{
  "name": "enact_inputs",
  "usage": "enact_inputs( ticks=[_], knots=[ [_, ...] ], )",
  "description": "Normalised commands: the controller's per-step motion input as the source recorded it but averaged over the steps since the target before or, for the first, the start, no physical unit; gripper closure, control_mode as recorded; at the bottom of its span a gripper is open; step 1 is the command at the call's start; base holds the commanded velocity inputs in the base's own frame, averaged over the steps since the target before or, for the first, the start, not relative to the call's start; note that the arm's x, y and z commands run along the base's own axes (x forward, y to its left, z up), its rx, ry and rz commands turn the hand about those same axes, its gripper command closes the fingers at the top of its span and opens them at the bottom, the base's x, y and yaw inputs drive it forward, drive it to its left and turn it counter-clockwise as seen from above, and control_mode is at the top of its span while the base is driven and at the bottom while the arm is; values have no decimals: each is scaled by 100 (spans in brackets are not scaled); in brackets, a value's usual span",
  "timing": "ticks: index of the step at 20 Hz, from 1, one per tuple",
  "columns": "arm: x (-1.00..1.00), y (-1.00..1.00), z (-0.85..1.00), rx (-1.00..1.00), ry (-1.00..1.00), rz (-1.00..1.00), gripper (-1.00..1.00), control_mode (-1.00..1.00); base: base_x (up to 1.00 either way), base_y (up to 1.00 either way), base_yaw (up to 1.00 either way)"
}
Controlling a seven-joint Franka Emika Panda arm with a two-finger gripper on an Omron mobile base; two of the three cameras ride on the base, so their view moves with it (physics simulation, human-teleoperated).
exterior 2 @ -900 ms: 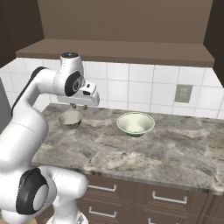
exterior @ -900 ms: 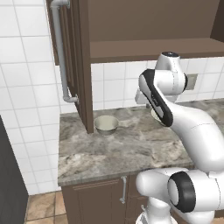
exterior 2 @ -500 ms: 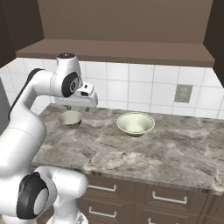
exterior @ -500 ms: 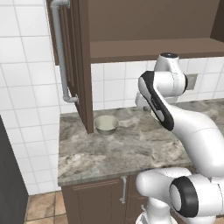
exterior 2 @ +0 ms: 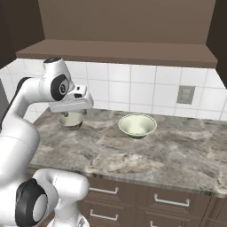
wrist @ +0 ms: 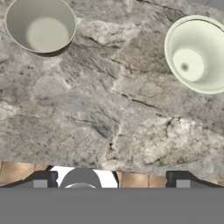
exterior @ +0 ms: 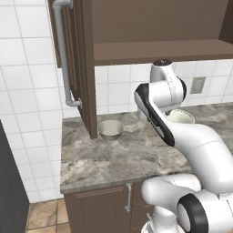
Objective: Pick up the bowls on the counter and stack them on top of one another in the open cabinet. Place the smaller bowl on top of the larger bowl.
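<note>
Overhead, we see the hand (wrist: 111, 177) spread and empty above the bench (wrist: 109, 113), both bowls upright and well apart: smaller bowl (wrist: 40, 25) grey-tan, larger bowl (wrist: 197, 53) cream. Sideways, the cabinet (exterior: 150, 50) shelf appears.

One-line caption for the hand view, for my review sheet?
Open end effector looks down on the marbled counter, smaller bowl and larger bowl standing apart.

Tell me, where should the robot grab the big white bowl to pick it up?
Probably by the rim. The larger bowl sits upright on the counter, mouth open, with a thin flared edge. Coming straight down from above, one jaw could go inside and one outside that edge. Its body looks too wide to grip whole.
</note>
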Motion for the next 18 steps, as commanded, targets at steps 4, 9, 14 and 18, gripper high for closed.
enact_inputs(
  ticks=[4,9,14,18],
  knots=[
    [-7,25,-11,-12,0,9,-100,-100,0,0,0],
    [-4,18,-18,-8,0,7,-100,-100,0,0,0],
    [-10,16,-25,-5,0,7,-100,-100,0,0,0],
    [-14,8,-29,0,0,8,-100,-100,0,0,0]
  ],
)
